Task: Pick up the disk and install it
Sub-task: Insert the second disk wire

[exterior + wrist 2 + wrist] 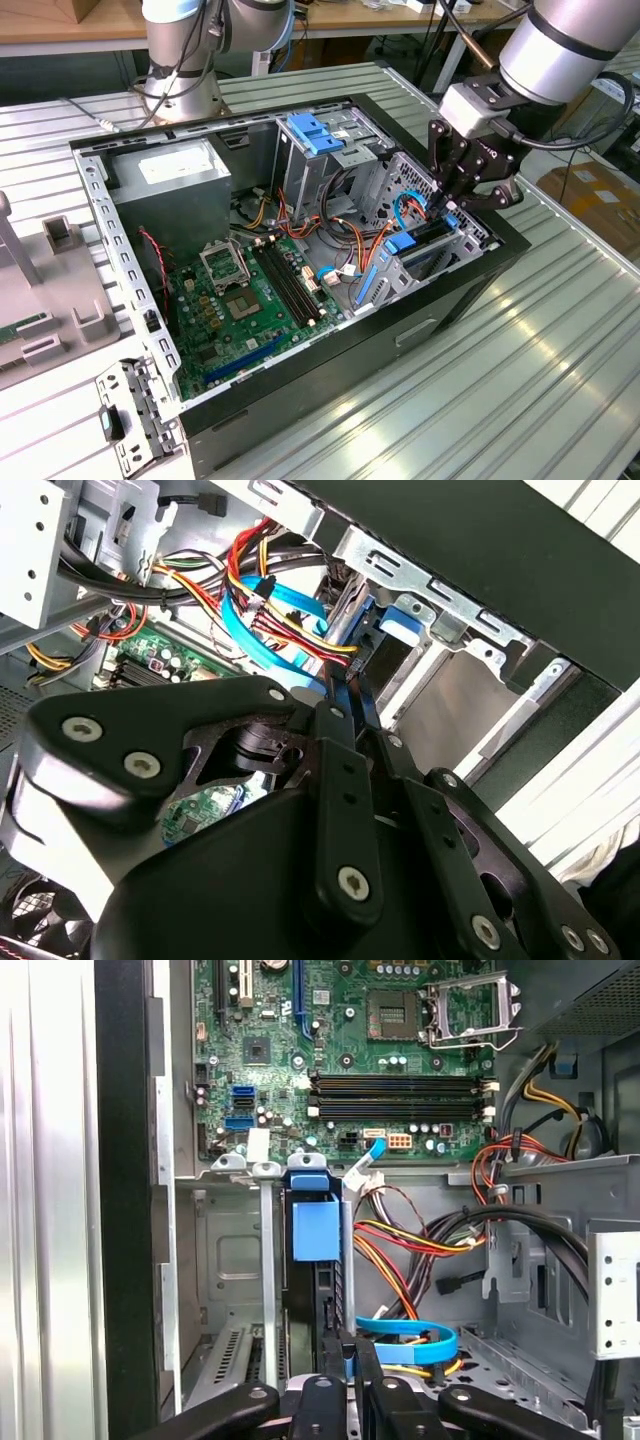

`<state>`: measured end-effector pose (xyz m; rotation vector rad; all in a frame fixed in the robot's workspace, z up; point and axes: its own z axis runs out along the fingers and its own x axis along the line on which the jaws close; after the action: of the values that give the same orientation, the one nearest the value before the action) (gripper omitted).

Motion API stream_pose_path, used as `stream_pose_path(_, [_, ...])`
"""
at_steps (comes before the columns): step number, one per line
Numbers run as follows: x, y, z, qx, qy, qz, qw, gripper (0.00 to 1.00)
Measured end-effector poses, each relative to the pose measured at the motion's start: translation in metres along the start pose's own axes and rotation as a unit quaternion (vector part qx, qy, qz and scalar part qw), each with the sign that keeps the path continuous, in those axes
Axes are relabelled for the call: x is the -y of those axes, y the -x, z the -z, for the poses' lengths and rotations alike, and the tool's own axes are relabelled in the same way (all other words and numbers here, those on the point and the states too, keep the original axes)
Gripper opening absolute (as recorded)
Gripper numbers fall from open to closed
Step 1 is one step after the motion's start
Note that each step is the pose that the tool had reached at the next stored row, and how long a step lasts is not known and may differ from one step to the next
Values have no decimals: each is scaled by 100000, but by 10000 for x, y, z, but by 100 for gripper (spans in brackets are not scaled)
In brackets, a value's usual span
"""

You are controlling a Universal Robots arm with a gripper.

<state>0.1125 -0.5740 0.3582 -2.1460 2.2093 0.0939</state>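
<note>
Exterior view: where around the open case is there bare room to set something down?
Bare ribbed table lies along the case's black side wall, toward the exterior view's right. Crowded: the drive bay corner, with the tool and cables.

— We cannot make out the gripper's (pixel 447 200) fingertips in the exterior view; at 3 o'clock of the case (pixel 470 290) they sink among cables.

— In the first wrist view the disk (pixel 316 1260) stands edge-on in its bay, label hidden from us.

— The gripper linkage blocks our second wrist view at 6 o'clock.
</note>
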Motion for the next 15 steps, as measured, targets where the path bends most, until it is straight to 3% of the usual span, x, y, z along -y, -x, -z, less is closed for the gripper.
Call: stream_pose_path(15, [-58,-36,-59,8,-3,3,100000,16])
